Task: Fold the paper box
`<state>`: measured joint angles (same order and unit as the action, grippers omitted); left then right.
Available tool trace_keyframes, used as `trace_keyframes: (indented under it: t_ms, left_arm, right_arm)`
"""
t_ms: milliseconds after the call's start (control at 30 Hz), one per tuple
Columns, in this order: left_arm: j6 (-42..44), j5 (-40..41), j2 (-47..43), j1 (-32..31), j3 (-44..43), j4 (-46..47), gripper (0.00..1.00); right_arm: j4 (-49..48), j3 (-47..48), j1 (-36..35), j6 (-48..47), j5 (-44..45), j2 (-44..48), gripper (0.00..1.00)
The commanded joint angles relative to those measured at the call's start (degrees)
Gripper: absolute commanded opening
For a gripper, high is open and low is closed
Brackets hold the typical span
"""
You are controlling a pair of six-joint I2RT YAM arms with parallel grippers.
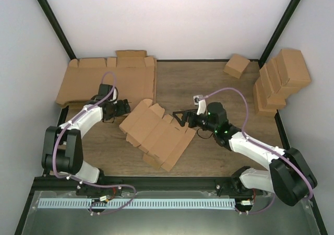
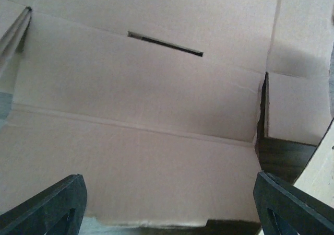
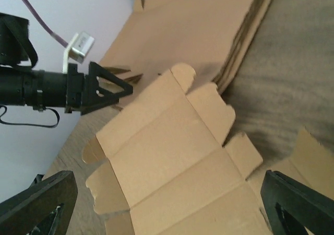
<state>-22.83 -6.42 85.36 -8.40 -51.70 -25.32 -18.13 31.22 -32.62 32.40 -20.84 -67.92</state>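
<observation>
The paper box (image 1: 156, 133) lies unfolded in the middle of the table, a flat brown die-cut with creases and flaps, its upper-left flaps slightly raised. My left gripper (image 1: 125, 108) is open at the box's upper-left edge. In the left wrist view a creased panel with a slot (image 2: 165, 43) fills the frame, and the panel's near edge lies between the spread fingers (image 2: 52, 209). My right gripper (image 1: 179, 118) is open at the box's upper-right edge. In the right wrist view the box (image 3: 177, 156) spreads ahead of the wide-apart fingertips (image 3: 297, 203), with the left gripper (image 3: 112, 86) beyond it.
A stack of large notched cardboard sheets (image 1: 104, 78) lies at the back left, close behind the left arm. A small cube-like carton (image 1: 236, 65) sits at the back right. Several folded cartons (image 1: 282, 81) are piled along the right edge.
</observation>
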Motion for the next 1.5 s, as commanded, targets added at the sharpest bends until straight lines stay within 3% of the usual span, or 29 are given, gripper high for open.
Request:
trace_keyframes:
  t_ms: [0,133,300,433,633,700,833,900,1133,1300,1467]
  left_arm:
    - [0.5,-4.8,1.84,0.14,-2.92,2.26,0.86]
    - [2.57,-14.6,0.37,-0.14,-2.02,3.55,0.73]
    - [3.8,-25.4,-0.79,-2.9,-0.01,5.23,0.7]
    - [4.63,-24.85,2.28,-5.5,-0.46,4.23,0.65]
    - [6.22,-23.24,2.63,-5.66,-1.85,1.62,0.43]
    - [6.68,-21.99,1.35,-5.66,-2.27,0.17,0.47]
    - [8.36,-14.17,-0.42,-5.66,-3.5,-3.37,0.66]
    - [9.31,-11.31,-0.49,-5.66,-3.64,-3.7,0.68]
    - [10.28,-12.96,4.88,-5.74,-5.1,-1.29,0.68]
    - [10.44,-18.46,7.84,-5.75,-5.47,-0.85,0.67]
    - [10.47,-20.93,8.17,-5.75,-5.21,-1.41,0.58]
  right_arm:
    - [2.55,-1.35,-0.16,5.92,-0.24,-1.02,1.0]
    - [4.97,-2.39,-0.16,7.61,1.29,-1.27,1.0]
    - [9.52,-2.04,-0.16,8.51,4.23,-1.16,1.0]
    - [11.74,1.0,-0.12,4.52,7.38,-0.29,1.0]
    - [12.12,6.45,-0.16,-0.96,7.02,0.22,1.0]
    - [12.57,7.95,-0.17,-1.83,7.25,-0.41,1.0]
    - [12.85,8.83,-0.2,-2.11,6.28,-1.61,1.0]
    - [12.91,8.17,-0.16,-1.21,5.34,-1.86,1.0]
    - [17.6,4.14,-0.19,5.92,5.88,-1.95,1.0]
    - [21.93,0.54,-0.15,11.09,6.28,0.16,1.0]
    - [27.62,-2.44,-0.15,15.27,8.66,4.55,1.0]
